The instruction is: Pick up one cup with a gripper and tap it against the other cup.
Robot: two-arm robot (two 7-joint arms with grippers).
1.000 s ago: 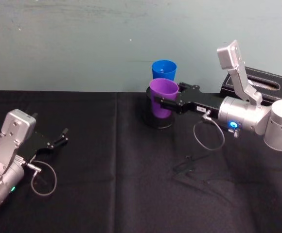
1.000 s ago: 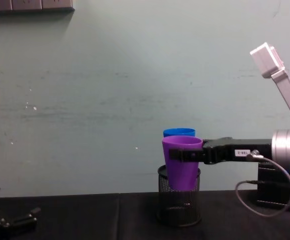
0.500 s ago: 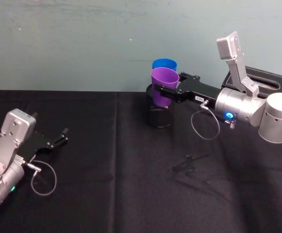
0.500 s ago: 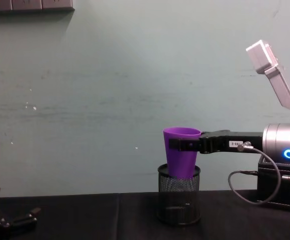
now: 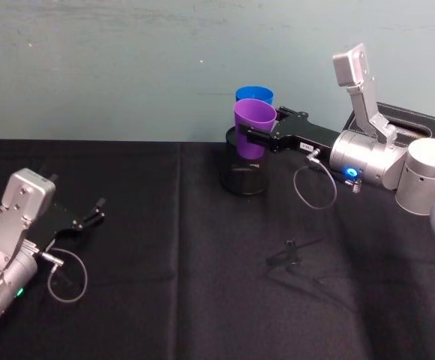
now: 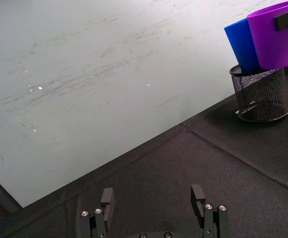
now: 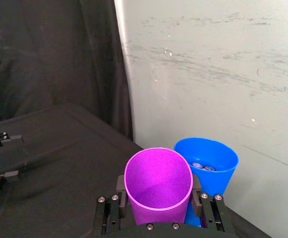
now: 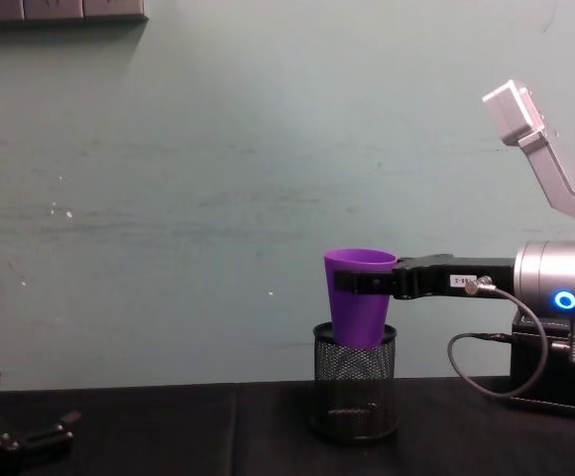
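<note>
Contact should be light: the right gripper [image 5: 256, 138], clamped on the purple cup [image 5: 254, 124] over the black mesh pen holder [image 5: 244, 180], needs only a short nudge toward 12 o'clock, where the blue cup [image 5: 254, 96] sits just behind; the holder's rim could snag the base; left gripper [image 5: 91, 215] idles, jaws apart, at 8 o'clock

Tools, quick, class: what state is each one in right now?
Left tool: open, empty.
Right tool: closed on the purple cup, beside the blue cup.
</note>
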